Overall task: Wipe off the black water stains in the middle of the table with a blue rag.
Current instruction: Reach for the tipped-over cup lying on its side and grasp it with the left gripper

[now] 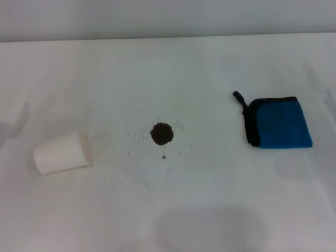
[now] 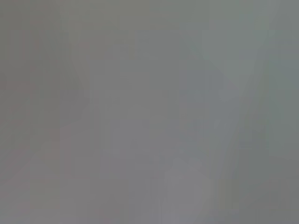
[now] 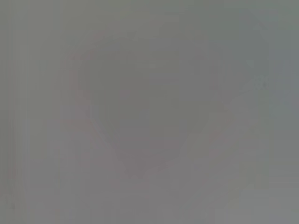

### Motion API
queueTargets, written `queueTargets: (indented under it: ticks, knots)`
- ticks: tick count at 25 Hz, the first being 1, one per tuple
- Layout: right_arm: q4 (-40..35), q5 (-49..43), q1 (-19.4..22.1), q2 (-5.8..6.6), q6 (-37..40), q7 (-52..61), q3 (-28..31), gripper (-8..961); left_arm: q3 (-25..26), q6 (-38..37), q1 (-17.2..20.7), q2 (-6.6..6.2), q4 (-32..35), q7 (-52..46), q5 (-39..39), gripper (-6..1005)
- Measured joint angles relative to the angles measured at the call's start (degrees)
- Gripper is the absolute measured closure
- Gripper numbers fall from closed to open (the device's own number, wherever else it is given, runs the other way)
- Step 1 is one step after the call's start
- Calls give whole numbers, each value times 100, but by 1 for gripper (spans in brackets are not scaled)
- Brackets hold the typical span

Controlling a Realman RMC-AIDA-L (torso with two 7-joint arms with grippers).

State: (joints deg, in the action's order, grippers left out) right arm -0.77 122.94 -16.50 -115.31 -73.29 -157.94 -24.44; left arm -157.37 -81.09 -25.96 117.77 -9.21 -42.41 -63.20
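From the head camera, you are looking at a bright blue soft rag (image 1: 278,122) lying untouched, well right of the small dark blot (image 1: 161,134) mid-table (image 1: 210,210); a white paper cup (image 1: 63,153) is lying left. Neither gripper is showing, so you cannot place things relative to them, nor tell their jaws. Both wrist cameras are showing perhaps only blank grey. Nothing is started; next you'll need the right arm reaching for the rag.

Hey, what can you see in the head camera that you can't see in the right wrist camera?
Only the head view shows the scene: the black water stains in the middle of the table, the blue rag lying flat on the robot's right of them, apart from them, and a white paper cup tipped on its side on the robot's left. Only the right wrist view: nothing that can be made out, just a plain grey blur. Shared by both: neither view shows a gripper, so neither arm's position can be told.
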Motion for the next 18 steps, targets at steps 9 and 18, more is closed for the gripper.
queueTargets:
  ticks: [9, 18]
  knots:
    - [52, -7, 7, 0, 36, -29, -9, 81, -562, -267, -923, -89, -2144, -2218, 1209, 126]
    - [32, 7, 13, 0, -63, -50, 41, 82, -579, -937, -2010, -460, -3250, -3525, 3757, 133]
